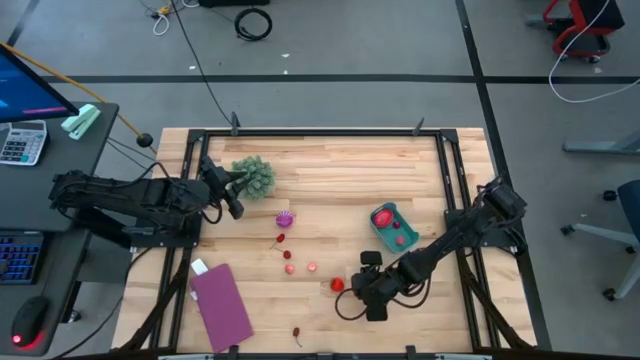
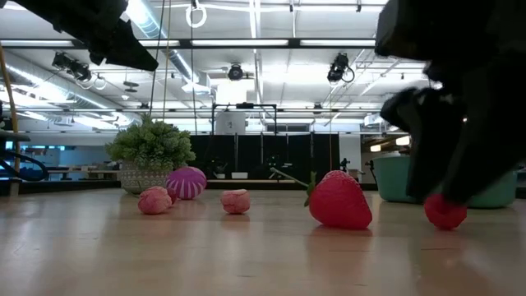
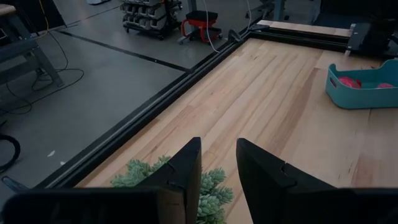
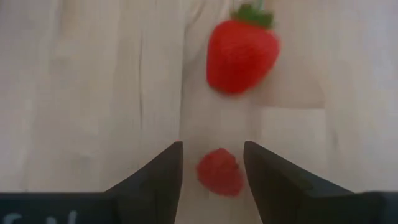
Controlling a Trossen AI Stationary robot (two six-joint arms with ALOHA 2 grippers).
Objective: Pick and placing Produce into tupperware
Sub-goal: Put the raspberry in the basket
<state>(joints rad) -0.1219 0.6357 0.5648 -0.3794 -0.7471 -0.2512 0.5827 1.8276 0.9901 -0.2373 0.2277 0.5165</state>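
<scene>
Lying between the open right hand [image 4: 212, 165] fingers, small red fruit [image 4: 220, 172], strawberry [image 4: 241, 53] just beyond

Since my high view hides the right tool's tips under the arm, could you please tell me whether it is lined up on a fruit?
Observer: Yes; in the right wrist view a small red berry lies between the right tool's open fingers.
Operator: Is it lifted?
Observer: No, the low view shows it resting on the table.
Operator: And the other arm?
Observer: The left tool is open and empty, above the leafy clump.
</scene>
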